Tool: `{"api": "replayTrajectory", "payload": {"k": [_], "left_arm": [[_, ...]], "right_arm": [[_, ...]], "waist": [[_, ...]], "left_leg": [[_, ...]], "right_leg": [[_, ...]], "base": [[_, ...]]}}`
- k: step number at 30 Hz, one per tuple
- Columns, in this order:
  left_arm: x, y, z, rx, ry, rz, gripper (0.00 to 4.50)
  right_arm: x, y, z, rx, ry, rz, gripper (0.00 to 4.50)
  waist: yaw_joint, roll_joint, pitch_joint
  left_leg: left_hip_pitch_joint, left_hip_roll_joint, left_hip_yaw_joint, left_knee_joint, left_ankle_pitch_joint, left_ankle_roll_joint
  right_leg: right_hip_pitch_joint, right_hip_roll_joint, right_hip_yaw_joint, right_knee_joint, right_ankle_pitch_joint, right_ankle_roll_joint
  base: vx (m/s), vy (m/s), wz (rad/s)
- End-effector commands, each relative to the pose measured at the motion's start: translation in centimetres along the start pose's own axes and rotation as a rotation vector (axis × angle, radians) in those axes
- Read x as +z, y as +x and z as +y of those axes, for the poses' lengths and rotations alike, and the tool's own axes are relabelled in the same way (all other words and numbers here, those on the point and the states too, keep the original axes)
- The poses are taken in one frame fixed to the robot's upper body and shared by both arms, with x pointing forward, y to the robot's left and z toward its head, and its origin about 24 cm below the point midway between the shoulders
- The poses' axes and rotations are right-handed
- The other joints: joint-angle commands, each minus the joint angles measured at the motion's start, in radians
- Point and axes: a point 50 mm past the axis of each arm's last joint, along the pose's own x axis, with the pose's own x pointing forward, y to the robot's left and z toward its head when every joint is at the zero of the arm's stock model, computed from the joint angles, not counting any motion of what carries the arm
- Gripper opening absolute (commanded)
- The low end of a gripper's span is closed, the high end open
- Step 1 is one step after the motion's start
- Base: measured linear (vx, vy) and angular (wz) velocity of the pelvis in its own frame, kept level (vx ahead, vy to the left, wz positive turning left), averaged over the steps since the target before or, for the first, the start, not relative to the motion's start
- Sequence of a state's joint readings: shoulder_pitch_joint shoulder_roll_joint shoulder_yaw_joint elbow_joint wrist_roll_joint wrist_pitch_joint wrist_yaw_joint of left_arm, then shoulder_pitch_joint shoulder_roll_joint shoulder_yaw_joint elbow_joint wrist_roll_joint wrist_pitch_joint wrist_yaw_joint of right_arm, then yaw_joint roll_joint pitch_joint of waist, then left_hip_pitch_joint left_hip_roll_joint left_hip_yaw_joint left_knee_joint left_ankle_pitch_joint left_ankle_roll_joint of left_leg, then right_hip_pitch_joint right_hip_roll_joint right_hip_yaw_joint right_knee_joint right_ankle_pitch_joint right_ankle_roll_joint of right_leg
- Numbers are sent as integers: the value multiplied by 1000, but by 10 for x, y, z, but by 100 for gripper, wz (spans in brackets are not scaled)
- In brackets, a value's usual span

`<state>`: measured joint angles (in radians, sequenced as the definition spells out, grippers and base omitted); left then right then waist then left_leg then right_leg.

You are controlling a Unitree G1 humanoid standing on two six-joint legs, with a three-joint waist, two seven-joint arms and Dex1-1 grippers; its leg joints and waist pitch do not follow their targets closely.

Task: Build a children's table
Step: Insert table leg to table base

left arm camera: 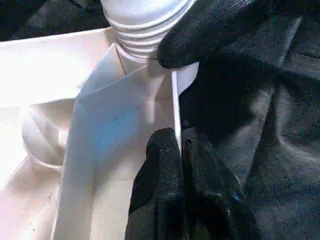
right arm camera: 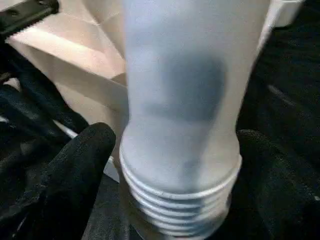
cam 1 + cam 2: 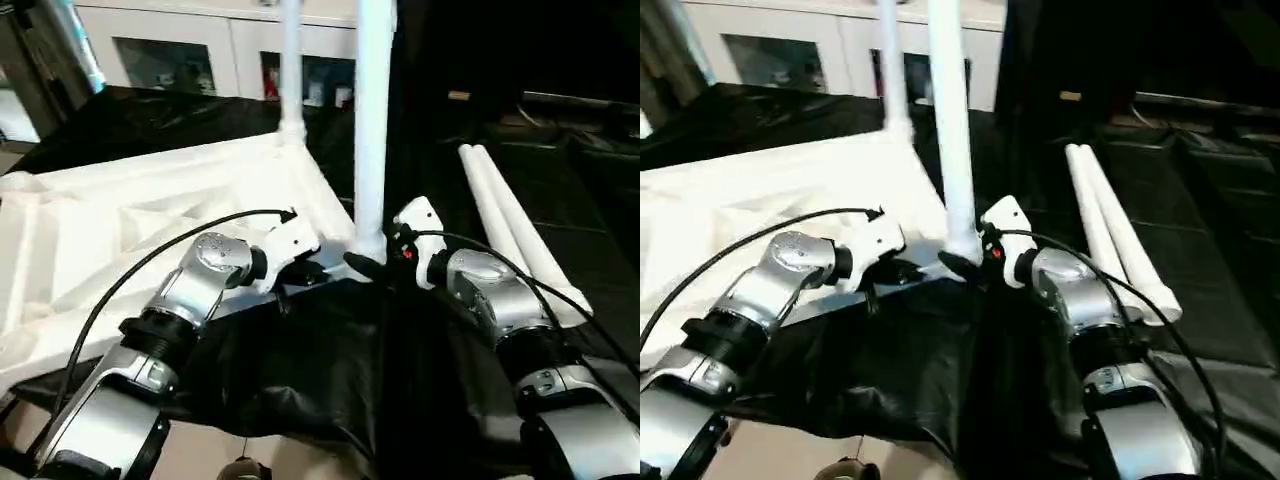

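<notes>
Table (image 3: pixel 150 210) upside down | near leg (image 3: pixel 372 120) vertical | spare legs (image 3: pixel 515 235) flat

Along the far side, a white cabinet (image 3: pixel 200 45) with glass-fronted compartments (dim shapes behind the panes, perhaps small objects); in front of it, a work surface draped in crumpled black cloth (image 3: pixel 330 370); off to the right, dark and hard to read; at the near edge, a strip of pale beige floor (image 3: pixel 790 450).

Bright light glares off the white table top (image 3: pixel 110 215). The black cloth (image 3: pixel 330 370) looks very dark. Close-up wrist pictures are blurry.
</notes>
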<state>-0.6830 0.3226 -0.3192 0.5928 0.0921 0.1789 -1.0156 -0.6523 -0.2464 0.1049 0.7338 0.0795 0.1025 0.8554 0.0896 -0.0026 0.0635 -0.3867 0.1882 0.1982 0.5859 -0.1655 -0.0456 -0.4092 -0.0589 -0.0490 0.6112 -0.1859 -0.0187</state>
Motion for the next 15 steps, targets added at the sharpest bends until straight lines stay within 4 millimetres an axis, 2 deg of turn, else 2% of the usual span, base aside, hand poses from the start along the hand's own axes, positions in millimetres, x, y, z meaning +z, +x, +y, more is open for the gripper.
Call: {"api": "replayTrajectory", "payload": {"k": [1, 11, 12, 15], "left_arm": [[8, 2, -5, -45, 54, -22, 0], [5, -1, -8, -71, 65, -6, 0], [5, -1, -8, -71, 65, -5, 0], [4, -1, -8, -71, 66, -1, 0]], "right_arm": [[7, -2, 0, 24, -38, -19, 434], [6, -5, 2, 83, -34, -22, 434], [6, -5, 2, 86, -32, -20, 406], [2, -5, 3, 92, -20, -9, 393]], "waist": [[-1, 4, -77], [-1, 4, -78], [0, 4, -79], [0, 4, -79]], "left_leg": [[25, 50, -20, -58, -171, 43], [25, 49, -21, -56, -168, 43], [24, 48, -21, -56, -163, 44], [24, 48, -21, -55, -162, 46]], "right_leg": [[56, -83, 44, -60, -62, -257], [56, -82, 44, -59, -63, -258], [57, -82, 44, -58, -59, -257], [57, -82, 44, -58, -60, -257]], "base": [[0, 0, 0], [0, 0, 0], [0, 0, 0], [0, 0, 0]]}}
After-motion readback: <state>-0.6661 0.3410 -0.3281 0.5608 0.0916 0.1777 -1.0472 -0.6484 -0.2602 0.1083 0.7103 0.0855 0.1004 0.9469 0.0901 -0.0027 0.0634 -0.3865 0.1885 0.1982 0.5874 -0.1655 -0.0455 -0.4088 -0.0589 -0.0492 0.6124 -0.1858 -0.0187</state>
